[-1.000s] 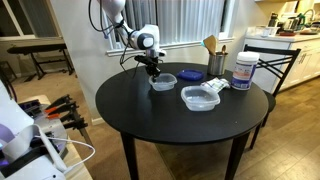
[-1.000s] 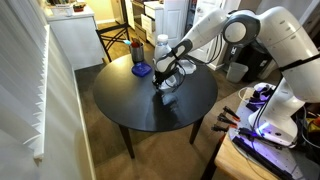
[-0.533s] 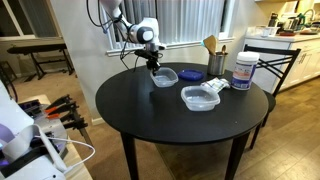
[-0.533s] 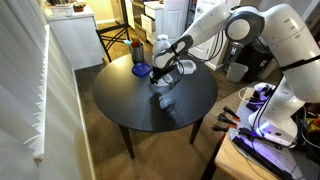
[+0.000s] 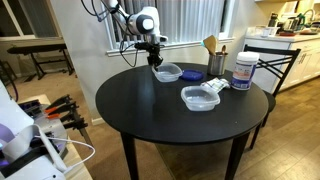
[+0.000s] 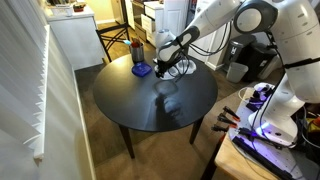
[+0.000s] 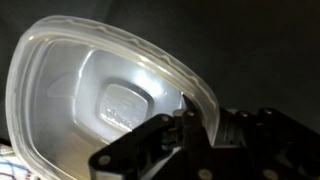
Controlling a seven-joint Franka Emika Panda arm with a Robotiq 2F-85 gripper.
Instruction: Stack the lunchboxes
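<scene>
Carry step: my end effector [image 5: 157, 63], clamped on the smaller lunchbox [image 7: 100, 100] rim, holds it above the table [image 5: 135, 115]; next, move toward 4 o'clock over the larger lunchbox [image 5: 200, 97], align and lower

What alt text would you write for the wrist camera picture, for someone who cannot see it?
A clear plastic lunchbox fills most of the frame, its rim pinched by the dark gripper at the bottom. Behind it everything is dark except a light cloth with coloured lines at the lower left.

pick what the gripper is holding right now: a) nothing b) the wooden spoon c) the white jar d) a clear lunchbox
d, since the wrist view shows the gripper shut on the rim of the clear lunchbox.
</scene>
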